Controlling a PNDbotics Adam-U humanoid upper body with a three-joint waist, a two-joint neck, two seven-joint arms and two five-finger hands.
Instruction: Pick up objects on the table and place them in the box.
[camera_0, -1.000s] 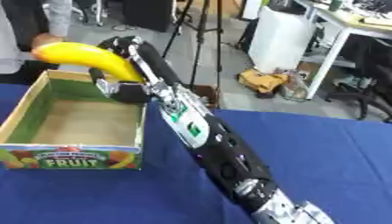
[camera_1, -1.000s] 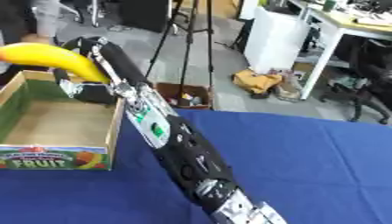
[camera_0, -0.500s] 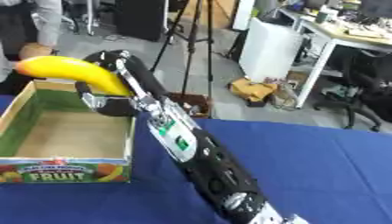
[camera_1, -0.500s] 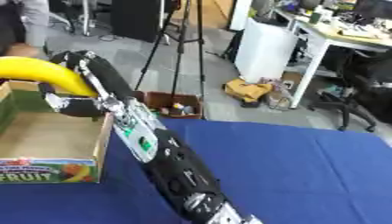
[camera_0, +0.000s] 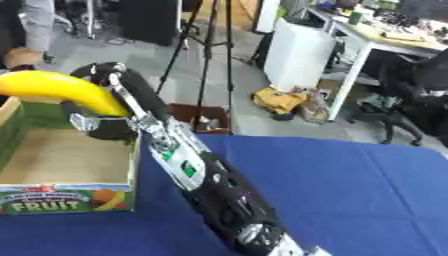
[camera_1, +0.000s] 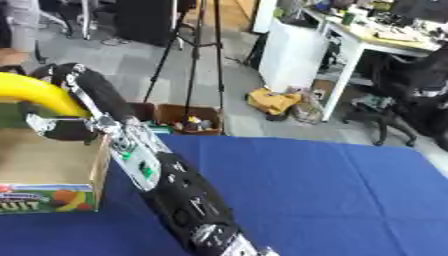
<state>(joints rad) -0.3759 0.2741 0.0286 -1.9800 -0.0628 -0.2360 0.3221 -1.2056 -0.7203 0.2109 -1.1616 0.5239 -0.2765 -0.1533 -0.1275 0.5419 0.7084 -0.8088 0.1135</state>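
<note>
Camera view swung rightward since a second ago, right hand (camera_0: 103, 125) still curled around curved yellow banana (camera_0: 61, 90) above open cardboard fruit box (camera_0: 74, 200), fingers mostly hidden, banana tip cut off at frame edge, blue tablecloth (camera_0: 350, 190) below.

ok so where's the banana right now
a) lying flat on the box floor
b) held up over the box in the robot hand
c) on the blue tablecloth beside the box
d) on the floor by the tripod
b: the banana sits in the right robot hand, raised above the open fruit box, whose floor shows bare beneath it.
</note>
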